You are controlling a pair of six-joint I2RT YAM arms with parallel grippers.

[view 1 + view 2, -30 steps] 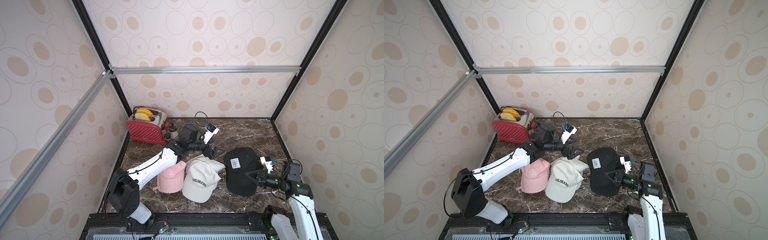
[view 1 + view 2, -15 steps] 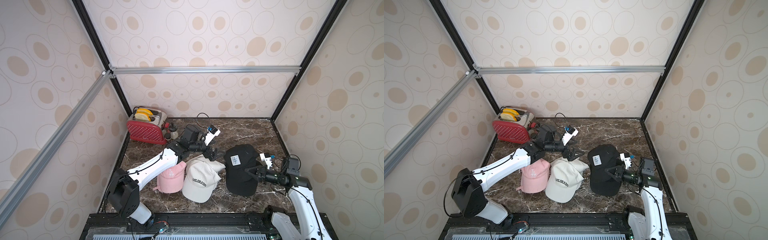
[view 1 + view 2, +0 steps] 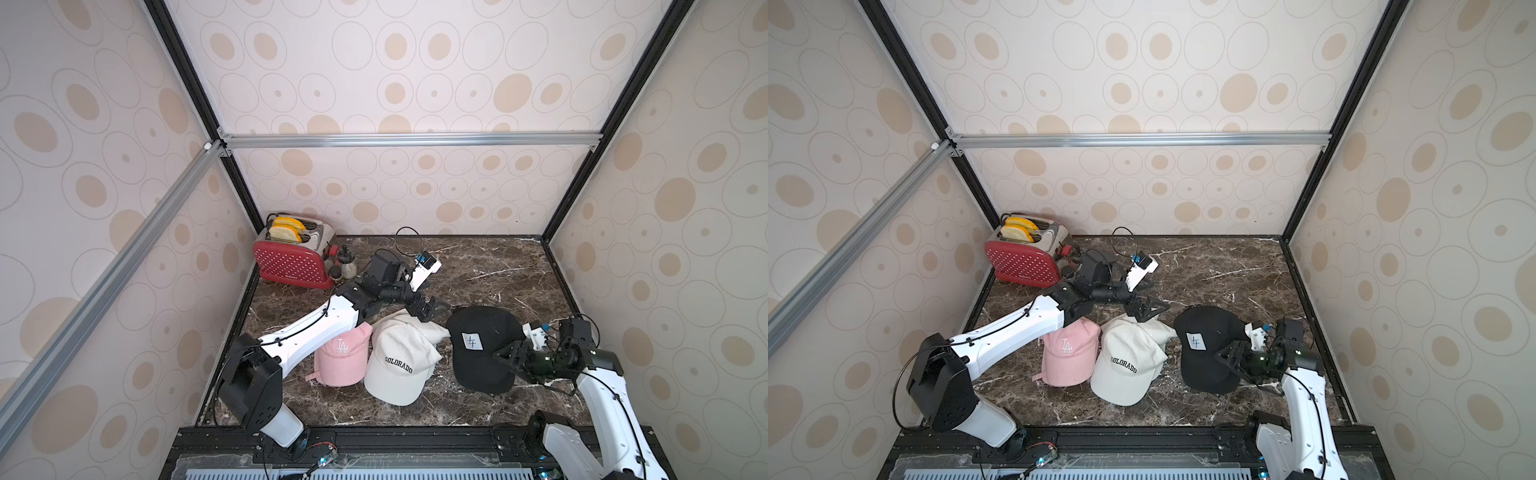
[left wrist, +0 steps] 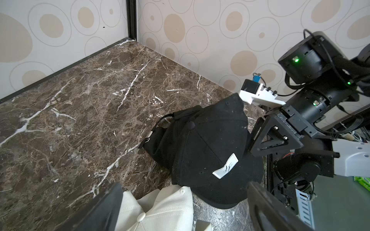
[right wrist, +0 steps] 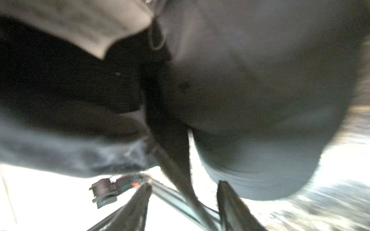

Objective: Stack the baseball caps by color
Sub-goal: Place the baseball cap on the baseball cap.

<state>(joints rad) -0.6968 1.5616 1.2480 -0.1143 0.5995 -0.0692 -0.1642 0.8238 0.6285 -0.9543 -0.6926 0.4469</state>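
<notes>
Brown marble counter point(image 3: 490, 270), walled by pale panels point(image 3: 415, 83) printed with tan ovals. Far left: red toaster point(image 3: 293, 259). Nearer, side by side: pink cap point(image 3: 340, 361), off-white caps point(image 3: 399, 365) piled, left hand point(image 3: 434, 309) spread wide above their far edge, black caps point(image 3: 482, 345) piled, right hand point(image 3: 505, 358) with fingers parted at their right rim.

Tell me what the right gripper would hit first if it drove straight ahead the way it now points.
The black cap. The right gripper points straight at its side, with the jaws apart right at its edge. I cannot tell whether they are touching the fabric.
</notes>
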